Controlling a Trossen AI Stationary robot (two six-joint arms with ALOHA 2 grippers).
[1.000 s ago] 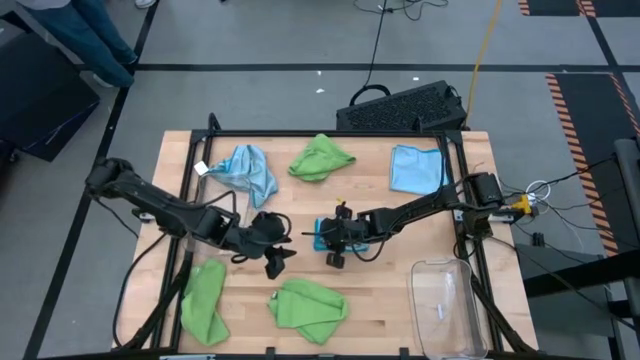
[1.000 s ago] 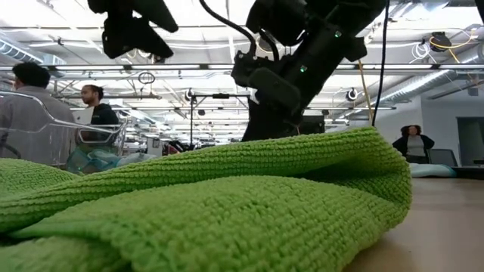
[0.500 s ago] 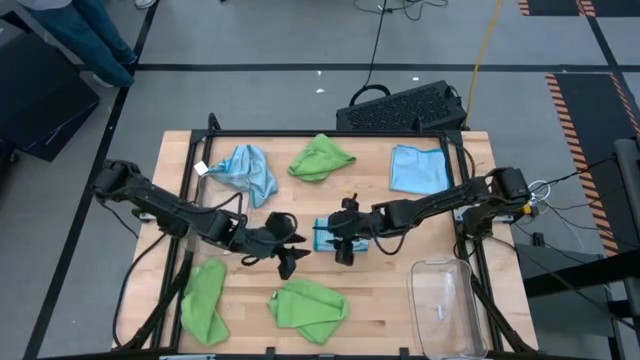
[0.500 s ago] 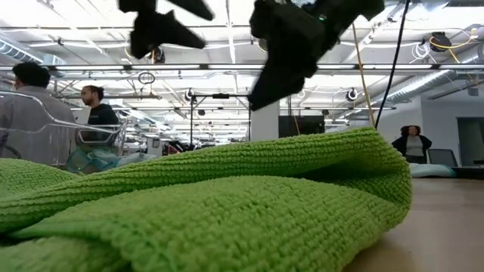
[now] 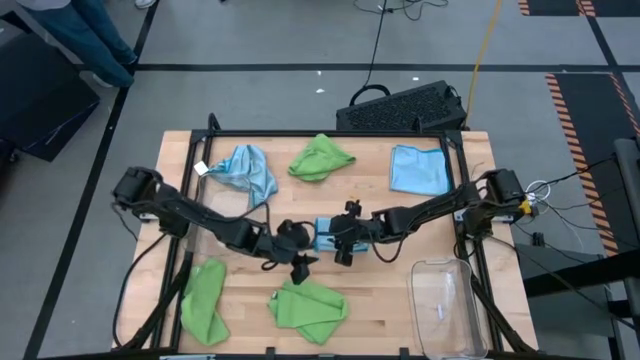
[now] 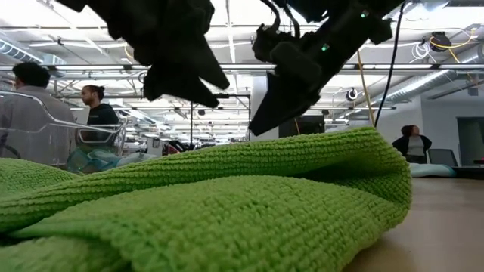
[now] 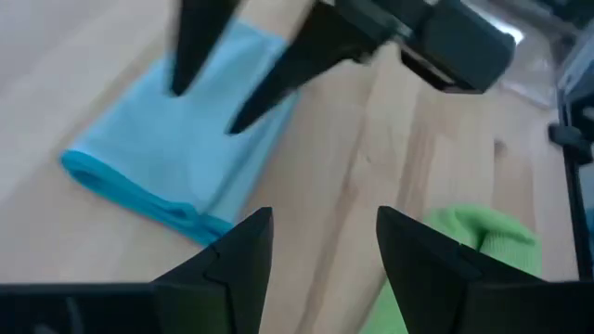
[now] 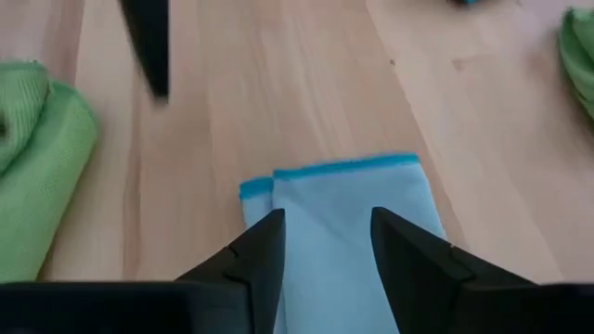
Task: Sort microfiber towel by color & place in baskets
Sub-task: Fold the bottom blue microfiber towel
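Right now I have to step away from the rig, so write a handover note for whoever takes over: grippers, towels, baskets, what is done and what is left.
Left gripper: open, empty, beside the folded blue towel at table centre.
Right gripper: open, empty, over that same towel.
Other towels: blue at far left and far right; green at far centre, near left and near centre.
Baskets: two clear baskets show, one near right, with no towel in it, and one at left under the left arm.
Done: nothing sorted.
Left: all six towels.

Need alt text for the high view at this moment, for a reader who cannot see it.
The right gripper is open over a folded blue towel at the centre of the wooden table, with the left open beside it. Two more blue towels and three green ones lie around, and a clear basket stands by the right arm and another under the left.
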